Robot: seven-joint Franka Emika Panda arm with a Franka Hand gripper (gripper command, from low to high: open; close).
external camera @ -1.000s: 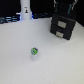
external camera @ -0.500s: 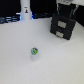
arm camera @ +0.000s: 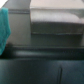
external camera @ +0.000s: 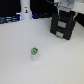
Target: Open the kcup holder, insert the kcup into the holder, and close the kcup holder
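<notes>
The kcup [external camera: 34,51], a small white pod with a green top, stands upright on the white table [external camera: 15,60] near the middle. The kcup holder [external camera: 62,27], a black boxy unit with two front panels, stands at the back on the exterior view's right and looks closed. My gripper [external camera: 64,11] hangs just above the holder's top, far from the kcup. Its fingers show too little to tell whether they are open or shut. The wrist view is blurred: a broad black surface [arm camera: 40,65] fills the near part, and one teal fingertip shows at the left edge.
A tall white bottle-like object with a dark mark [external camera: 25,10] stands at the back on the exterior view's left. Dark equipment lines the back edge. The wrist view shows a grey box shape [arm camera: 55,20] and a teal fingertip [arm camera: 4,25].
The arm has come down closer over the kcup holder. The kcup and the holder have not moved.
</notes>
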